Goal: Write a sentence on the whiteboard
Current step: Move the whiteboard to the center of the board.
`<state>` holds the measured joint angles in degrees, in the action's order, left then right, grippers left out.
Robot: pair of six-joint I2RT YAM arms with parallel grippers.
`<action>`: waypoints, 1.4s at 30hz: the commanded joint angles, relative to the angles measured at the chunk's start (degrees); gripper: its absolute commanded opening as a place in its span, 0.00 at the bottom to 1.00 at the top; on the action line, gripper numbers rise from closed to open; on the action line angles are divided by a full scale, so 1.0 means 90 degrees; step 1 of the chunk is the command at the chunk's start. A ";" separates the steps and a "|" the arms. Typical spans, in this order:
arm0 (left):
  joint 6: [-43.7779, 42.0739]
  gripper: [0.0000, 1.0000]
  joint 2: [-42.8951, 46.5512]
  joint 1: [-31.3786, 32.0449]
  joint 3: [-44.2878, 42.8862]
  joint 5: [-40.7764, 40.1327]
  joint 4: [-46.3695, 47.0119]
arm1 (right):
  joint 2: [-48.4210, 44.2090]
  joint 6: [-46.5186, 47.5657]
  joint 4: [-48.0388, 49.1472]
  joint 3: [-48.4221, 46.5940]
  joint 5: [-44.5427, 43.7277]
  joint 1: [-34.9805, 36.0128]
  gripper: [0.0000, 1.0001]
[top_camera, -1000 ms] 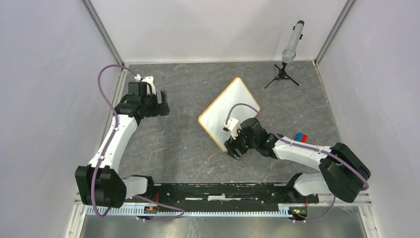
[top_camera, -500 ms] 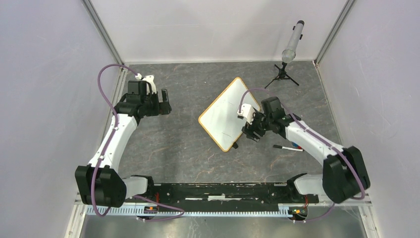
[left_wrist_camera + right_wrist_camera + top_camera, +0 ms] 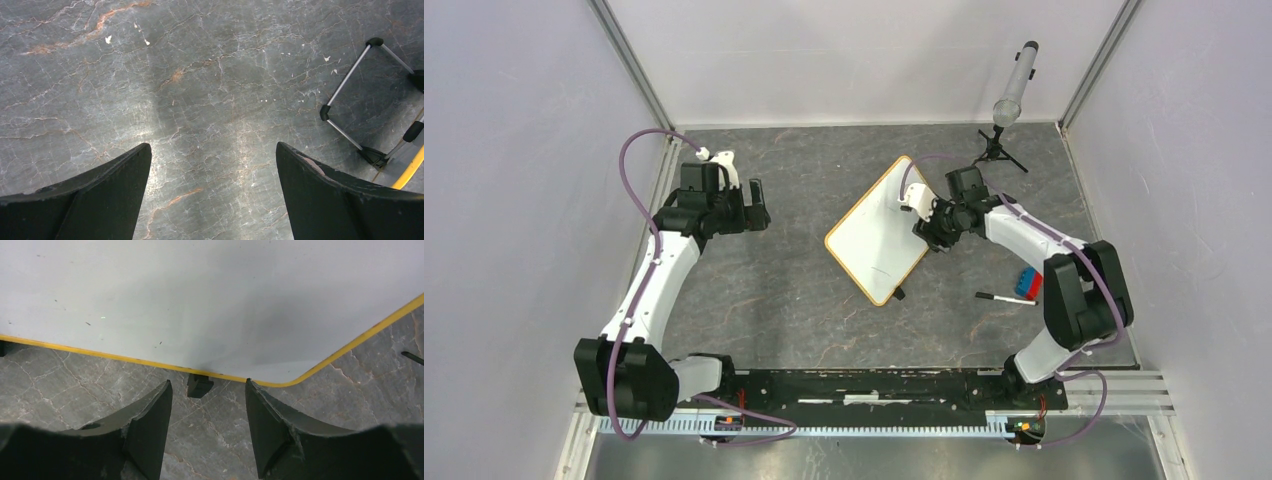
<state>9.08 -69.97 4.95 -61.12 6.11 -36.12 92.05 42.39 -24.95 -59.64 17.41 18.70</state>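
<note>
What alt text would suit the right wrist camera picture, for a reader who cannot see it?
A small white board with a thin yellow-orange frame fills the upper part, lying on a grey marbled table. Below its edge, the right gripper shows two black fingers apart, holding nothing, with the board's small black foot just above the gap.

A dark grey marbled tabletop (image 3: 794, 290) with rust veins sits between plain pale walls (image 3: 844, 60) on three sides. Slim metal posts (image 3: 631, 65) rise at both far corners. A dull sheen of light lies on the surface.
</note>
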 commanded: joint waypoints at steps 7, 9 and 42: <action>0.0075 1.00 0.0168 0.0007 -0.0211 -0.0053 0.0058 | 0.0392 0.0152 0.0080 -0.0004 0.0089 0.0000 0.56; 0.0084 1.00 0.0175 0.0008 -0.0201 -0.0061 0.0058 | 0.0401 0.0153 0.0150 0.0096 0.0089 0.0000 0.49; 0.0553 1.00 -0.0045 0.0007 -0.0405 -0.0913 0.0059 | -0.1883 -0.4931 0.1436 0.3278 -0.1017 0.1947 0.00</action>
<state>11.75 -70.70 4.95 -62.30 -0.67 -36.36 74.72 9.80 -6.37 -33.47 6.61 33.04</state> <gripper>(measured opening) 0.995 0.040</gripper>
